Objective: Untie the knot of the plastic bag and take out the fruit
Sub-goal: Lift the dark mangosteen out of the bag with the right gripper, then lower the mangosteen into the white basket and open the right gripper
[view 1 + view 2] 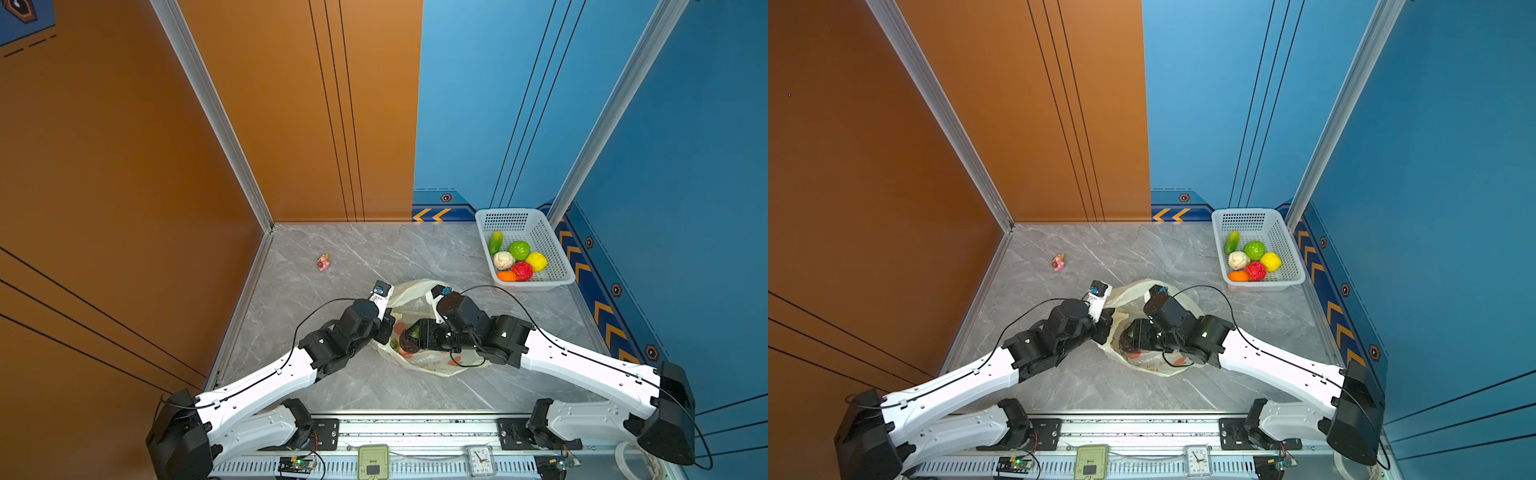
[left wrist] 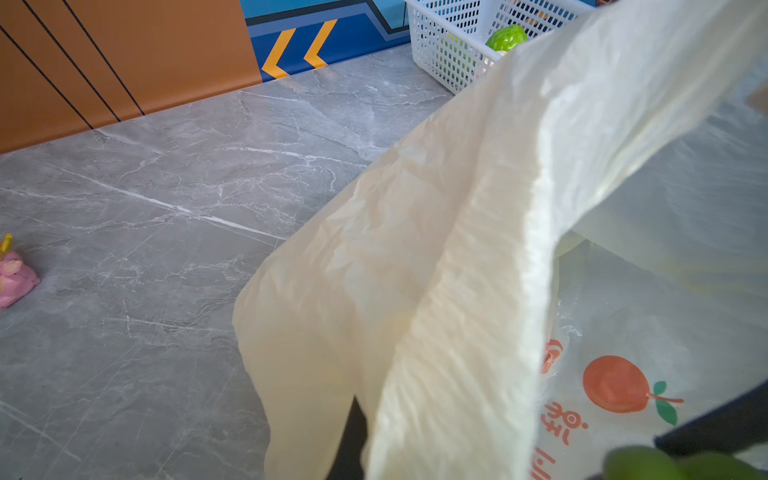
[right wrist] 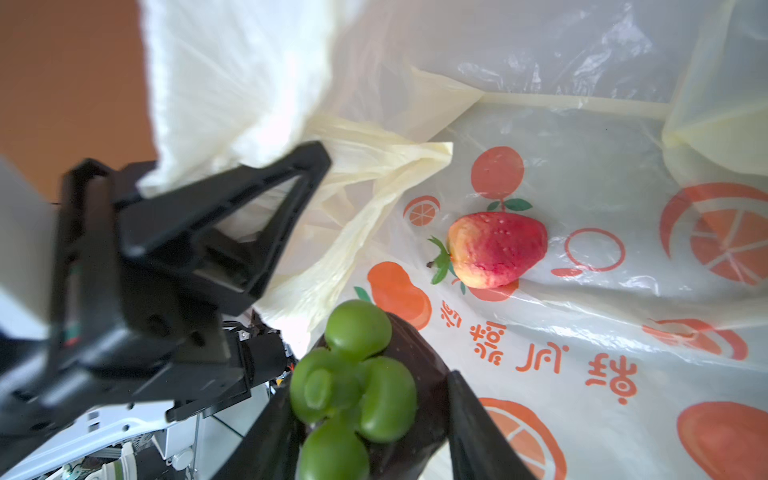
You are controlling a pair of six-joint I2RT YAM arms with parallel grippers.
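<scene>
Purple fruit (image 3: 419, 374): dark body with a green cap, lower middle of the right wrist view, clamped between the right fingers (image 3: 473, 432) inside the bag's mouth.
Red fruit (image 3: 496, 249): loose on the bag's printed floor at the centre of that view, apart from the purple one.
Plastic bag (image 1: 411, 293): lower middle in both top views, lying on the counter (image 1: 353, 257); no knot visible, mouth open.
Left fingers (image 3: 232, 189): clenched on the bag's pale upper edge, holding it raised.
Step in hand: likely drawing the purple fruit out. Keep the edge high and taut, and withdraw straight through the mouth so the film does not snag.
Basket (image 1: 550, 249): right of centre, six other fruit (image 1: 518, 250) already inside.
</scene>
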